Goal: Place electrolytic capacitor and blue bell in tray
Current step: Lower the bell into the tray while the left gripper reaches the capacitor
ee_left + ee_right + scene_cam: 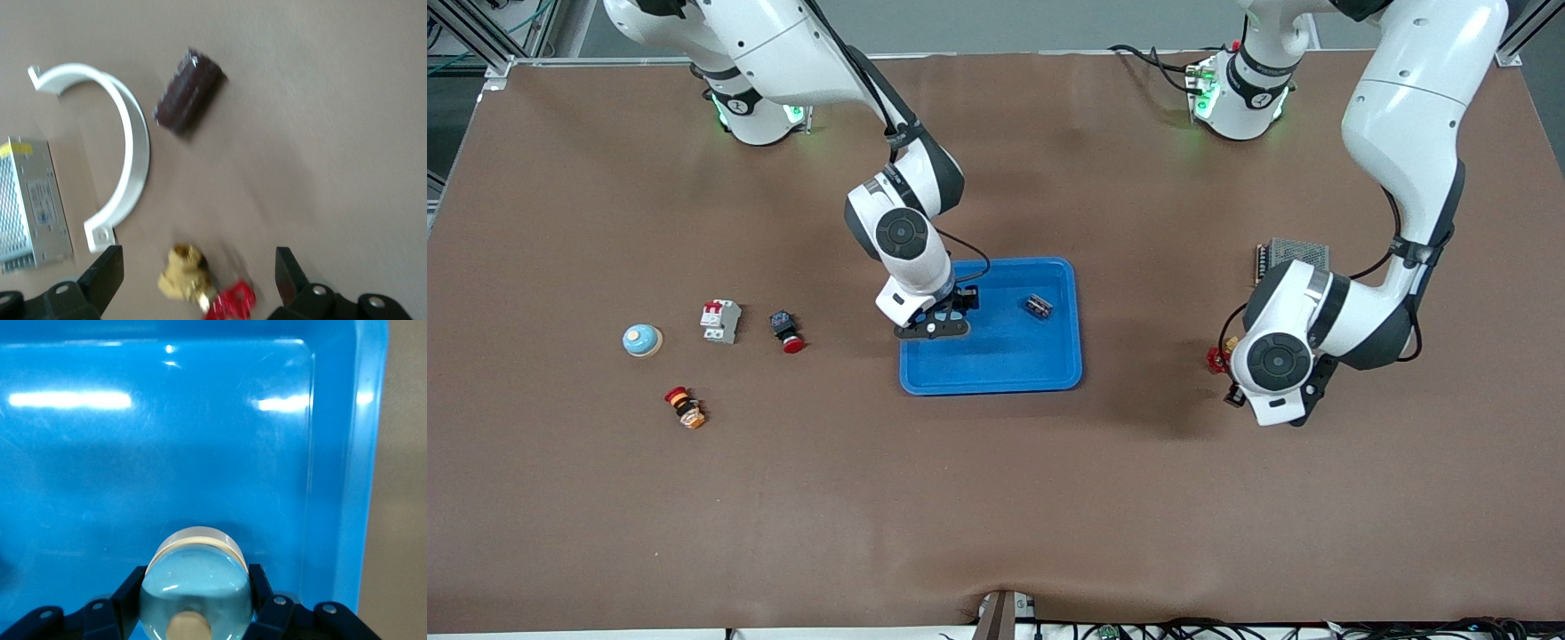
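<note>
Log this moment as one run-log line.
right gripper: shut on blue bell, over tray | small dark part: in tray | left gripper: open, over brass valve

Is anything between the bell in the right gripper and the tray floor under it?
Nothing visible. The right gripper holds the blue bell over a bare part of the tray; the small dark part in the tray lies apart, toward the left arm's end. The left gripper is moving, open, over a brass valve.
</note>
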Controlling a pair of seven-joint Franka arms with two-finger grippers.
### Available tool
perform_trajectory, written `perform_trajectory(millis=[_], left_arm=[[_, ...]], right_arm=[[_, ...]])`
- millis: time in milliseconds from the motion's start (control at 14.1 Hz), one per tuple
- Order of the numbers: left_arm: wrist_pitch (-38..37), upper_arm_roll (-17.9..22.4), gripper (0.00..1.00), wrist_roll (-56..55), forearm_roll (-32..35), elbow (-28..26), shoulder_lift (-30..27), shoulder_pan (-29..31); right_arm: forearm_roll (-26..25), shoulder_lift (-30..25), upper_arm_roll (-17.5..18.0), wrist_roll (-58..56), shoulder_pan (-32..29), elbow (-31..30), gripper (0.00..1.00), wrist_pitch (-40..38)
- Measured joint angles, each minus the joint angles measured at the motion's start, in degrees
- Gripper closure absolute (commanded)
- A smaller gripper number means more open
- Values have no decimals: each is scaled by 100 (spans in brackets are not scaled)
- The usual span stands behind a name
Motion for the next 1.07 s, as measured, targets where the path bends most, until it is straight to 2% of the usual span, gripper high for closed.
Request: perform_trajectory(millis=[426,639,782,924,995,1066], left_arm=[[229,0,0,993,18,6,31,579],[447,0,12,1213,18,2,113,689],[531,1,15,1428,18,2,162,769],[636,1,17,1668,18,1,222,895],[674,1,19,1742,18,1,251,946],[713,1,23,1773,18,1,273,978]], right_arm=[[0,-100,-2,206,237,-249,61,233],[0,-100,-2,206,282,-418,61,455],[0,-101,-2,206,311,-485,58,524],[0,-101,-3,206,329,-498,37,526],[0,-101,-3,206,335,-499,30,526],[0,-101,-3,206,338,-499,0,526]])
